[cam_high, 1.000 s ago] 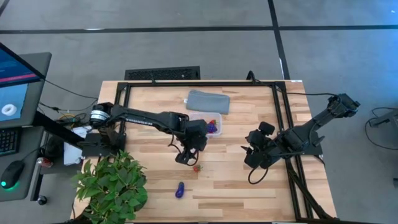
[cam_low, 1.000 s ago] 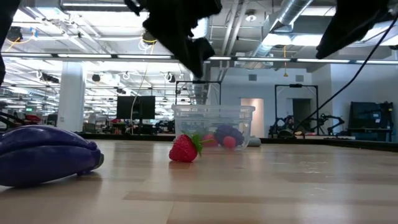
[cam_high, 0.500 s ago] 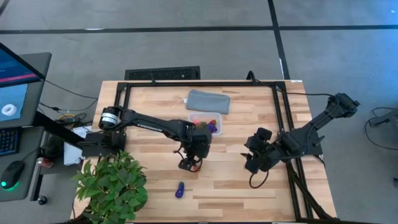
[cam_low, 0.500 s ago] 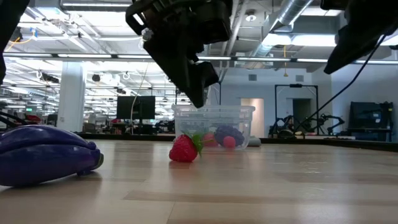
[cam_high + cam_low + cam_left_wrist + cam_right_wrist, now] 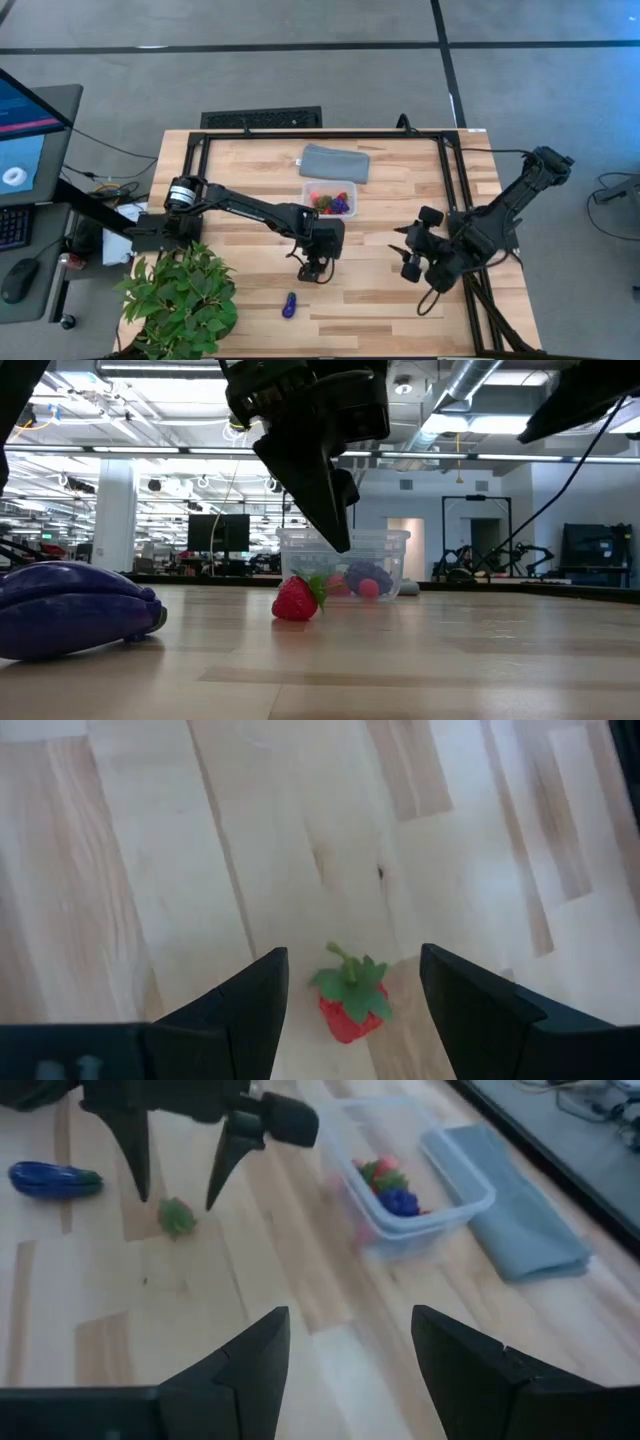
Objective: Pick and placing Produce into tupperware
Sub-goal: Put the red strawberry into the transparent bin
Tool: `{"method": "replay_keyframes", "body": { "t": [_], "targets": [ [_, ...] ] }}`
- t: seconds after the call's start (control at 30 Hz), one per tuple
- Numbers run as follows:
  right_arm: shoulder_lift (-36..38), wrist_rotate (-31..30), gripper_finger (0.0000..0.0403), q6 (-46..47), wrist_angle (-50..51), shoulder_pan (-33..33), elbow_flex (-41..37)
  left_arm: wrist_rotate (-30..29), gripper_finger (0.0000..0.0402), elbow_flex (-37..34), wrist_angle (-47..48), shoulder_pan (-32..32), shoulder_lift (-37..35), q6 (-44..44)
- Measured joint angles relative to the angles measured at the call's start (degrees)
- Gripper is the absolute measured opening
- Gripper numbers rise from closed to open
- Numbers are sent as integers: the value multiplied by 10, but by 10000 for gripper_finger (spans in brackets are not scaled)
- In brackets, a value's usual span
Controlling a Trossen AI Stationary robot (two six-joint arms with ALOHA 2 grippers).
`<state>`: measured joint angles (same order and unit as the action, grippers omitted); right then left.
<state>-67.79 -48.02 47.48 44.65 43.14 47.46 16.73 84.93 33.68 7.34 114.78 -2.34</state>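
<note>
Strawberry (image 5: 350,1005): red, green leafy top, on table.

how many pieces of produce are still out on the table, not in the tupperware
2. A strawberry lies between the open left gripper's fingers; a purple piece lies nearer the table's front edge. Others could be hidden under the arms.

left claw (image 5: 314,272) open, pointing down at mid-table, right claw (image 5: 408,252) open, waiting right side
</note>
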Motion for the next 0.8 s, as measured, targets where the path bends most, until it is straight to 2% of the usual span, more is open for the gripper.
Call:
{"method": "replay_keyframes", "body": {
  "t": [0.1, 0.17, 0.27, 0.4, 0.5, 0.7, 0.8],
  "targets": [
    [8, -3, 235, 34, -5, 21, -22, -22, 217, 0, -5, 3, 0, 11],
    [29, -1, 235, 61, -45, 38, -59, -33, 217, 0, 0, 4, 0, 16],
    [74, 0, 235, 71, -167, 60, -127, -52, 217, 0, 4, 5, 0, 28],
    [139, 21, 235, -5, -347, 55, -200, -52, 217, 0, 5, 7, 0, 47],
    [176, 86, 235, -62, -383, 16, -218, -56, 217, 0, 9, 14, 0, 61],
    [202, 304, 221, -150, -392, -119, -218, -91, 217, -16, 1, 43, -2, 80],
    [202, 367, 212, -188, -402, -172, -218, -96, 217, -39, -14, 48, -2, 108]
  ]
}}
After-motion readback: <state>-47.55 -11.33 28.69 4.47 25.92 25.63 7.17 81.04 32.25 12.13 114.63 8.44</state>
